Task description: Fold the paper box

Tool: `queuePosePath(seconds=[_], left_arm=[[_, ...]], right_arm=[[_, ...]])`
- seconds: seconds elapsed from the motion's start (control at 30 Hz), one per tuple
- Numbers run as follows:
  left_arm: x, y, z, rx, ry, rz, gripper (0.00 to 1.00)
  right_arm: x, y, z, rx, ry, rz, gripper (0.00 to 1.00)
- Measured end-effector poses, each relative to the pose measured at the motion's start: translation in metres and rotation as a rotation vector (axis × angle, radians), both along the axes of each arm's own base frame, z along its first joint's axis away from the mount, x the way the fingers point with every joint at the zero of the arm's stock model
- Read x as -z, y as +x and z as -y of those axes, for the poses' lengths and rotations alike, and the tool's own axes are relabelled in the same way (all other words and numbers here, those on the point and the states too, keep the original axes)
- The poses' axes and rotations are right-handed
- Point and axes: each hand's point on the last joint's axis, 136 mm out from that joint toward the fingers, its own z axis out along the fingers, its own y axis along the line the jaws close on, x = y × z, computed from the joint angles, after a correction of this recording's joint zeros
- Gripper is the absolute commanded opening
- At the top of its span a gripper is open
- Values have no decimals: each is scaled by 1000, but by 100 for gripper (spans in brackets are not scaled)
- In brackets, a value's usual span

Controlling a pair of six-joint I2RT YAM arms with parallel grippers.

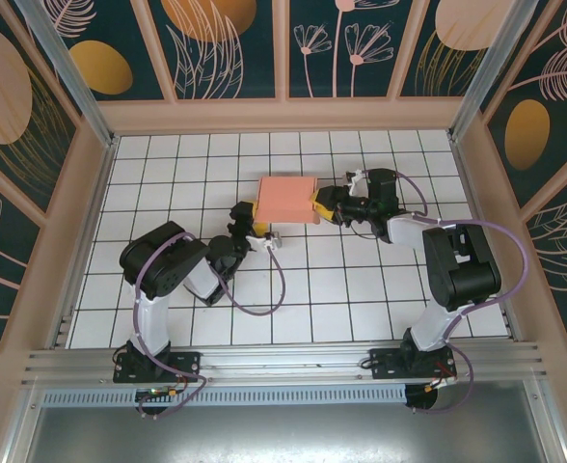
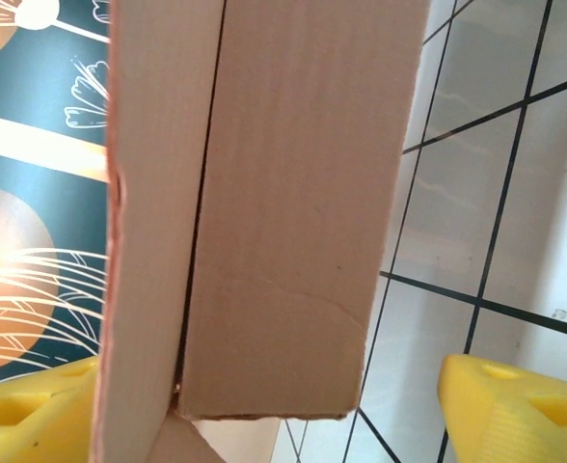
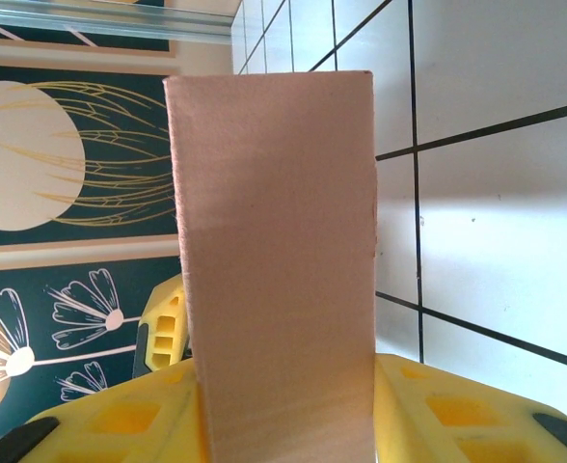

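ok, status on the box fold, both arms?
Right gripper shut on the paper box, far end. Left gripper open, fingers either side of the near end. Box assembled, flap seam visible. Nothing in the way.

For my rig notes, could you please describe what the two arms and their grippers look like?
Both arms are white and black, with bulky black joint housings: left arm, right arm. A purple cable loops along each. The left gripper and right gripper have yellow fingers with moulded rectangular recesses.

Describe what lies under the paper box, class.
Around the paper box the white tiled table shows, and the box is held above it. The tiles directly beneath are covered, as is anything inside the box.
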Motion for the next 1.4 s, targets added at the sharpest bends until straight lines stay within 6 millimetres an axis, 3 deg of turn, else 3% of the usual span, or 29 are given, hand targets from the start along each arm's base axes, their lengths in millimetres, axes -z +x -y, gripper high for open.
queuePosePath(seconds=[0.73, 1.07, 1.27, 1.4], left_arm=[[-4, 4, -1, -19, -8, 11, 54], [-4, 4, -2, -25, -7, 12, 39], [-4, 4, -2, -25, -5, 10, 34], [-4, 4, -2, -26, -6, 10, 34]], right_arm=[[0, -5, -7, -5, 19, -34, 44], [0, -5, -7, -5, 18, -35, 45], [0, -5, -7, -5, 18, -34, 48], [1, -4, -7, -3, 14, -33, 57]])
